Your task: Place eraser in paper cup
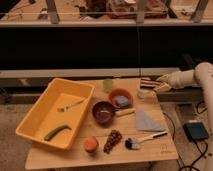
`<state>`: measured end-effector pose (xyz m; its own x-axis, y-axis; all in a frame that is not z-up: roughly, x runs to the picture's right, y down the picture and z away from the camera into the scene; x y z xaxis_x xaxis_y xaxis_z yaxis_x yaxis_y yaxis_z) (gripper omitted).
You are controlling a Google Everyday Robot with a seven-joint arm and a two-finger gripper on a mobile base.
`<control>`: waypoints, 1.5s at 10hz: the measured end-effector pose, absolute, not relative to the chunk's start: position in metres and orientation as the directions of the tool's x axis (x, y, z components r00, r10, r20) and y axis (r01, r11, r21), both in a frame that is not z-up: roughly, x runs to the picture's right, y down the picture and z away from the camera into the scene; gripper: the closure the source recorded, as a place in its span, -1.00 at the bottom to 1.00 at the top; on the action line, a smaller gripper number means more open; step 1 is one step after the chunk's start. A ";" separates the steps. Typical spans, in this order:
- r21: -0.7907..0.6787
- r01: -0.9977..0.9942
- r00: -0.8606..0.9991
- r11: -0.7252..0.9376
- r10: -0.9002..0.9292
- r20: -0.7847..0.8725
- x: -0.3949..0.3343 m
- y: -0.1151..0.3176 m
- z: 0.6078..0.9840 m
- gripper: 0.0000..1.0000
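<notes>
**Eraser held over the paper cup at the bench's far right corner**

The eraser (149,83), a flat striped block, lies level in the air above the far right corner of the bench (165,150), one end gripped by the gripper (159,84), whose fingers are closed on it. The arm (192,77) reaches in from the right edge. Directly beneath the eraser's free end stands the paper cup (143,93), small and white, close to the right edge.

Just left of the cup sits an orange bowl (120,97) holding a small blue-grey block (122,101). A pale green cup (108,85) stands beside it at the far edge. Nearer the middle is a dark red bowl (103,111), with a grey triangular cloth (146,120) to its right.

Along the near edge lie an orange fruit (91,144), a bunch of dark grapes (113,141) and a brush (145,139). A yellow tray (35,117) fills the left side, holding a green pod (56,132) and a small pale utensil (70,105).
</notes>
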<state>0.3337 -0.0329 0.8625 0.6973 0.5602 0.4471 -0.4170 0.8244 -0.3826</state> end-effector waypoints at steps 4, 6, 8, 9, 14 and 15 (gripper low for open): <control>-0.398 -0.387 0.698 0.832 0.547 0.463 0.316 -0.034 0.872 0.97; -0.401 -0.374 0.702 0.836 0.538 0.467 0.309 -0.034 0.875 0.65; -0.405 -0.365 0.704 0.838 0.533 0.469 0.306 -0.034 0.877 0.24; -0.406 -0.362 0.705 0.839 0.531 0.470 0.305 -0.034 0.877 0.08; -0.410 -0.355 0.710 0.841 0.527 0.467 0.307 -0.034 0.877 -0.60; -0.411 -0.354 0.712 0.840 0.527 0.464 0.309 -0.034 0.876 -0.60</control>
<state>0.3086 -0.0338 0.8762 0.7121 0.5270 0.4639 -0.3539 0.8401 -0.4111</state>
